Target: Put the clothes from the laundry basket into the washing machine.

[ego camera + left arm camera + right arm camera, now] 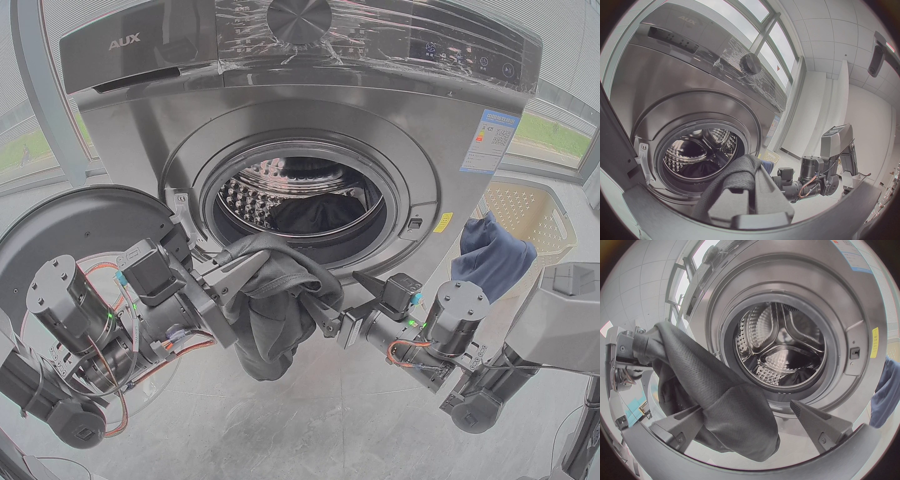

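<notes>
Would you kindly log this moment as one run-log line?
left gripper shut on grey garment | right gripper open, beside it | washing machine door open | black cloth in drum | blue garment on laundry basket

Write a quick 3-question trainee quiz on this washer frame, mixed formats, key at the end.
1. True or false: the door of the washing machine stands open.
2. The dark grey garment hangs between the left gripper and the right gripper. Which one has its fingers spread wide? A) left B) right
3. Short answer: what colour is the other garment draped over the laundry basket?
Key: 1 true; 2 B; 3 blue.
</notes>
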### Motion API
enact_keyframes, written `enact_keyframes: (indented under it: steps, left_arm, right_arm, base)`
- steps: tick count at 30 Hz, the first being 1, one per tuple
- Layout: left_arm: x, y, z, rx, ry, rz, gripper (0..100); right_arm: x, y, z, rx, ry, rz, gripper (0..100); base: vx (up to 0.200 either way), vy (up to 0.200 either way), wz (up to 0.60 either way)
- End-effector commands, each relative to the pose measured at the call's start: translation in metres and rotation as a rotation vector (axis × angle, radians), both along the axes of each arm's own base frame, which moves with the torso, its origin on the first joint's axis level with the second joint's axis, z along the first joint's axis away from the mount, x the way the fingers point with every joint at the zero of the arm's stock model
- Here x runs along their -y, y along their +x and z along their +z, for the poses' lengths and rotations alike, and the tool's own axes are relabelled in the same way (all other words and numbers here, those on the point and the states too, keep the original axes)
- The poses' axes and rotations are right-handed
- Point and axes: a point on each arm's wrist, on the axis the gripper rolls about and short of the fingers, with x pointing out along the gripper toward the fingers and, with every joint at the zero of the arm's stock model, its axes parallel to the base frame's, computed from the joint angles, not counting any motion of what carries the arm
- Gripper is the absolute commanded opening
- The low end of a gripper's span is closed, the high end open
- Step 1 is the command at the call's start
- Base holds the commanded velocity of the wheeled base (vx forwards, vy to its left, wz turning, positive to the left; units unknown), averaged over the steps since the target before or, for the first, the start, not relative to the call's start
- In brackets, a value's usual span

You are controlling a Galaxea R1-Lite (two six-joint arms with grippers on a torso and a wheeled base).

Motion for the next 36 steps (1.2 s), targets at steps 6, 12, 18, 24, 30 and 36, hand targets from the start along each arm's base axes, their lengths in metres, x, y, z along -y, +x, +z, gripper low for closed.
enact_keyframes:
  steps: [6,12,18,24,30,36]
  left_arm:
    - [0.000,0.001,-0.002,-0.007,0.006,0.003,0]
    - [0.001,-0.001,-0.001,-0.004,0.004,-0.005,0]
    - [0.001,-0.001,0.001,0.002,-0.001,-0.004,0]
    - [0.001,-0.002,0.000,-0.001,0.000,-0.007,0]
    - [0.001,-0.001,-0.003,-0.010,0.006,-0.005,0]
    - [0.002,0.002,-0.011,-0.037,0.024,-0.001,0]
  right_arm:
    - [0.016,-0.005,0.025,0.043,0.036,-0.024,100]
    - [0.009,-0.002,0.015,0.028,0.023,-0.016,100]
    - [-0.004,0.008,-0.003,0.004,0.002,-0.007,100]
    - [-0.014,0.015,-0.006,0.019,0.015,0.002,100]
    - [-0.018,0.019,0.006,0.056,0.053,0.003,0]
    - [-0.014,0.009,0.022,0.078,0.077,0.018,0]
  base:
    - [0.000,0.000,0.00]
    - [0.000,0.000,0.00]
    - [0.000,0.000,0.00]
    - [0.000,0.000,0.00]
    - [0.000,0.000,0.00]
    - [0.000,0.000,0.00]
